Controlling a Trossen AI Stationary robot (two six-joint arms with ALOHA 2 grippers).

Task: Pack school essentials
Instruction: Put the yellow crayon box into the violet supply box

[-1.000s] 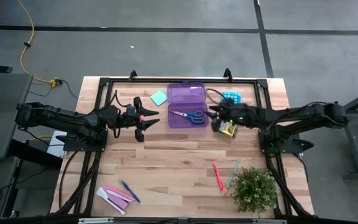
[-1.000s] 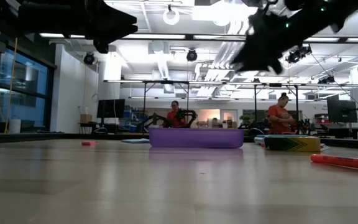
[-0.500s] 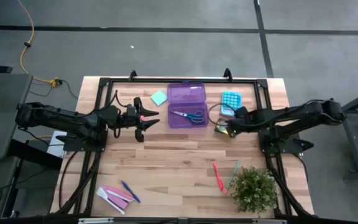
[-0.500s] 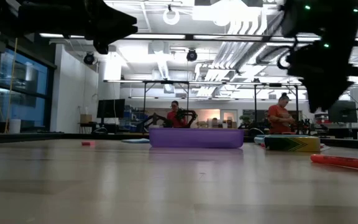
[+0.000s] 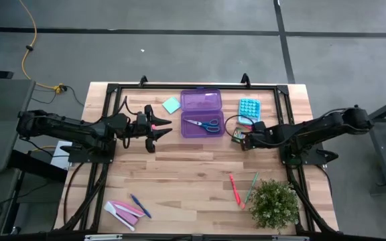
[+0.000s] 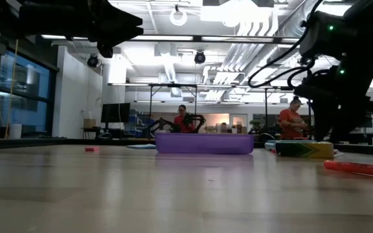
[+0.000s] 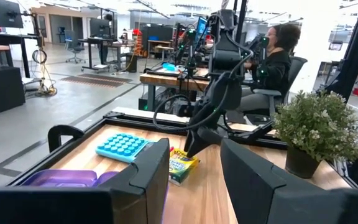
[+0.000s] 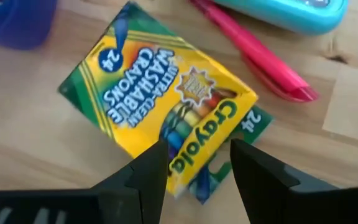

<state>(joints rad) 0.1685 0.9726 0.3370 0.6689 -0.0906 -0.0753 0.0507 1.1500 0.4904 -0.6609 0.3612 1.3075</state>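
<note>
While the right pincer (image 8: 194, 163) hovers spread directly over the yellow crayon box (image 8: 160, 109), that box lies flat, long axis diagonal, on the tabletop (image 5: 179, 174) beside the purple case (image 5: 202, 114) toward the right edge.

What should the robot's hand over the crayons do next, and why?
Probably lower and close. The right hand hangs open just above the crayon box, which lies on the table beside the purple case, not yet packed.

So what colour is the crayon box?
Mostly yellow with green edges; the crayon box shows best in the right wrist view.
</note>
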